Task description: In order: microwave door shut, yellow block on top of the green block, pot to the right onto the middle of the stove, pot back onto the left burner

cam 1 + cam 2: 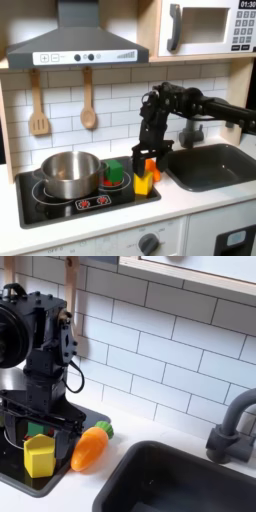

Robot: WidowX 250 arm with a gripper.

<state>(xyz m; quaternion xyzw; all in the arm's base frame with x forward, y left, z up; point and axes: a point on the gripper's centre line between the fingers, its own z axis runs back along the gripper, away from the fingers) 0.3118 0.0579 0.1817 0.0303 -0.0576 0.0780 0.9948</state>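
The microwave door [205,28] at upper right lies flush with its housing, grey handle on its left edge. The steel pot [71,172] sits on the left burner [38,190] of the black stove [30,208]. The green block [113,170] stands right of the pot, with a small red piece in front of it. The yellow block [143,184] [39,456] stands on the stove's right end. My gripper [144,160] [37,434] hangs open just above the yellow block, fingers apart on either side. The green block [38,429] peeks out behind.
An orange carrot-like toy [90,448] [153,167] lies right beside the yellow block. A dark sink [210,165] with a grey faucet [235,428] lies to the first exterior view's right. A wooden spatula [38,108] and spoon [88,103] hang on the tiled wall.
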